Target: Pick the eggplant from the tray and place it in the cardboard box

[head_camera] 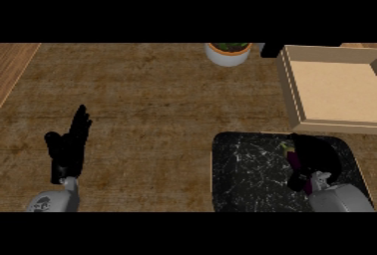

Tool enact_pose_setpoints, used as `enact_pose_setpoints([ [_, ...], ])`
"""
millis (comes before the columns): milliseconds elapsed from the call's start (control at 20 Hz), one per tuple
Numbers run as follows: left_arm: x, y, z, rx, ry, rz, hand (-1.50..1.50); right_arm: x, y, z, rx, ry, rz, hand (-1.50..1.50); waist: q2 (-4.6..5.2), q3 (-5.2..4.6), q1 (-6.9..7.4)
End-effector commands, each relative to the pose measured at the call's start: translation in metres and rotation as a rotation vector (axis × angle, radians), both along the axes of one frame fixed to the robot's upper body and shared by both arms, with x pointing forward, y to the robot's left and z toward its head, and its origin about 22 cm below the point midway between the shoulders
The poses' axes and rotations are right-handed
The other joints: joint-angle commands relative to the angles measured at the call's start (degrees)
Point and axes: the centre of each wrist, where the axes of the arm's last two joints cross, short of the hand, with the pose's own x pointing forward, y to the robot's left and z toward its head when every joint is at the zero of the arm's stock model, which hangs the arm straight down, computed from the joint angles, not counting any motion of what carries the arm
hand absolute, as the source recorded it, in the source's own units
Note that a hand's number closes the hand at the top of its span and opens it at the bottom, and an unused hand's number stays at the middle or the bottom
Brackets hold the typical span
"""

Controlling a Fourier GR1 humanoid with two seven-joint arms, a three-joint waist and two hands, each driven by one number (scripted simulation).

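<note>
Low, even light lies across the brown desk (162,99), leaving its mottled surface muted, while the pale cardboard box (331,84) and the white pot (227,59) stand out as the brightest spots. A thin band of shade runs along the foot of the box's near wall. On the black tray (250,169) only pale streaks catch the light, and the right hand (316,159), curled over the dark eggplant (290,157), nearly melts into it. The left hand (70,144) reads as a flat silhouette with straight fingers (80,117).
</note>
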Motion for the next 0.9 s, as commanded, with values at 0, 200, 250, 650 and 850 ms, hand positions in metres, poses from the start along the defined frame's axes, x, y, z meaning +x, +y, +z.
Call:
enact_pose_setpoints([
  [0, 0.016, -0.004, -0.005, -0.012, -0.006, 0.0, 0.0, 0.024, 0.001, 0.002, 0.035, -0.026, 0.095, 1.5, 0.2, 0.07, 0.09],
  [200, 0.014, -0.006, -0.005, 0.009, 0.008, 0.018, 0.0, 0.007, 0.014, -0.004, -0.011, -0.126, 0.12, 1.5, 0.1, 0.07, -0.08],
  [250, -0.004, -0.003, -0.006, -0.006, -0.007, -0.02, 0.0, 0.012, 0.005, -0.003, -0.016, -0.124, 0.112, 1.5, 0.07, 0.07, 0.08],
  [650, -0.004, 0.01, -0.014, -0.005, 0.008, 0.024, 0.0, -0.042, -0.031, -0.003, 0.137, -0.132, 0.538, 1.5, -0.25, 0.15, -1.33],
  [850, -0.005, 0.012, -0.003, -0.008, 0.005, 0.009, 0.0, -0.067, -0.068, 0.001, 0.217, -0.146, 0.769, 1.5, -0.4, 0.25, -1.31],
])
